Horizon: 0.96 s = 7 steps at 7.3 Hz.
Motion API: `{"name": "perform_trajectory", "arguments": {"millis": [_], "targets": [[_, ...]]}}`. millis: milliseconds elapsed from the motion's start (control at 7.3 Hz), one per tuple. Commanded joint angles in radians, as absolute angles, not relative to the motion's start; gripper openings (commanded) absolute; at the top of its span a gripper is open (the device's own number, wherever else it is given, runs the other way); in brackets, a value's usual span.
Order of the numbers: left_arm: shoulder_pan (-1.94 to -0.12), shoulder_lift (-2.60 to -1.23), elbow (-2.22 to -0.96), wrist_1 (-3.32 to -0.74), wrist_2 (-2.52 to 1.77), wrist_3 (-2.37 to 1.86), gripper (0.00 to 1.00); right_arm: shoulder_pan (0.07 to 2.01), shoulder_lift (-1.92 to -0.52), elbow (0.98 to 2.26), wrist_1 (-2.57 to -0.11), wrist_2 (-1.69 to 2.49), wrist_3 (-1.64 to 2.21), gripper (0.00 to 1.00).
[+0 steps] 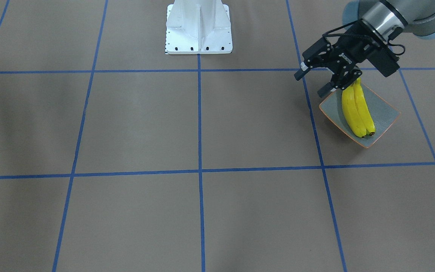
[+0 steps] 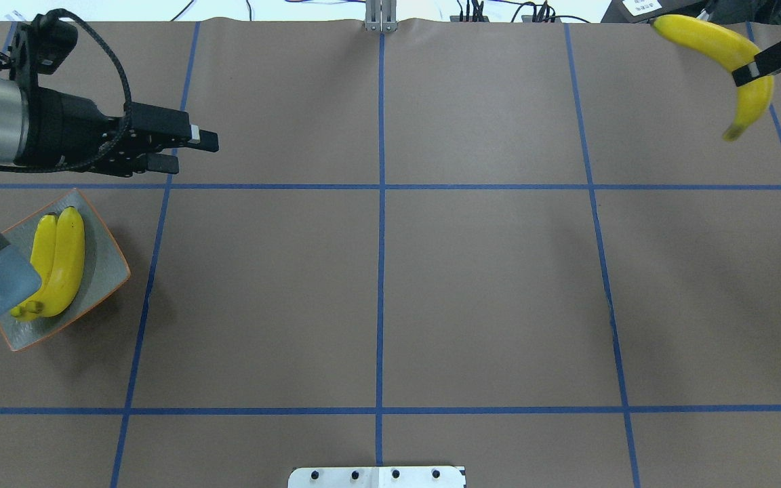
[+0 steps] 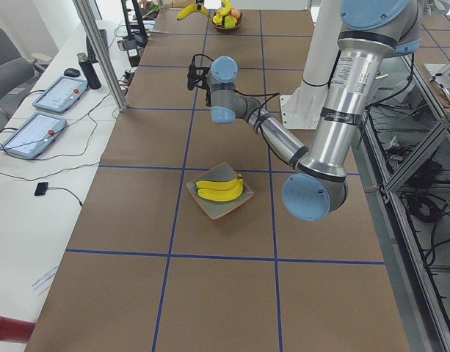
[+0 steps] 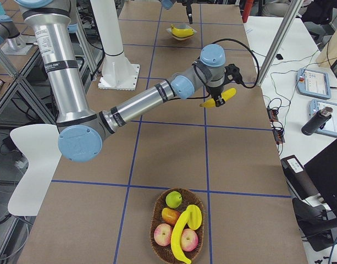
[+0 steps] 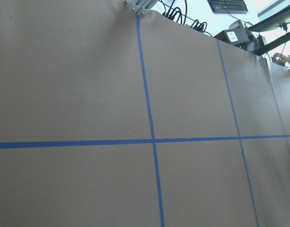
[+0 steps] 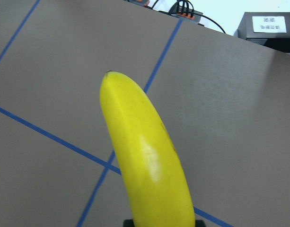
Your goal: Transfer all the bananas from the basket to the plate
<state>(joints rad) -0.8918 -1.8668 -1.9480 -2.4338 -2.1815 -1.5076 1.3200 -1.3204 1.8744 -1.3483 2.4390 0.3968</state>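
Paper, brown and matte, covers the bench (image 2: 485, 305), cut into squares by blue tape lines. On my right-side feed the woven oval basket (image 4: 153, 234) sits at the bench's right end. One long banana (image 4: 179, 236) lies in it over round fruit, its long axis reaching nearly from rim to rim.

The plate (image 2: 102, 271) sits at the left end. It is shallow and squarish with rounded corners, speckled grey-green inside a thin orange rim. Two bananas (image 2: 62, 261) lie on it side by side and touching, smooth and bright yellow, curved the same way. Their dark tips point towards the far edge of the bench and their stem ends towards the robot.

A fourth banana (image 2: 709, 41) hangs over the far right corner, with the right claw (image 2: 753, 68) clamped across it past its middle. Overhead, I see it arc from the far edge down to a dark tip that points towards the robot's side. In the right wrist feed its long axis runs straight ahead of the camera.

The left claw (image 2: 194, 152) hovers near the plate, fingers spread and empty, pointing towards the bench's middle.
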Motion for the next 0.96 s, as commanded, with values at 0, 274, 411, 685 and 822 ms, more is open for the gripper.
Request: {"name": "perform_trajectory", "arguments": {"millis": [0,274,411,685,822], "targets": [[-0.830,-1.939,-1.944,-2.433,-2.096,-1.669,1.00,1.197,-1.272,1.904,-1.199,2.387,0.729,0.00],[-0.776,-2.031,-1.919,-2.431,-1.992,-1.796,1.00,1.033,-1.166,1.937,-1.193,2.227,0.980,0.00],[-0.769,-2.051,-1.908,-2.434,-1.941,-1.849,1.00,0.918,-1.122,1.962,-1.193,2.095,1.080,0.00],[-0.755,-2.080,-1.882,-2.439,-1.934,-1.856,1.00,0.766,-1.100,2.006,-1.193,1.914,1.161,0.00],[-0.752,-2.100,-1.872,-2.433,-1.934,-1.865,1.00,0.688,-1.097,2.031,-1.195,1.819,1.166,0.00]]}}
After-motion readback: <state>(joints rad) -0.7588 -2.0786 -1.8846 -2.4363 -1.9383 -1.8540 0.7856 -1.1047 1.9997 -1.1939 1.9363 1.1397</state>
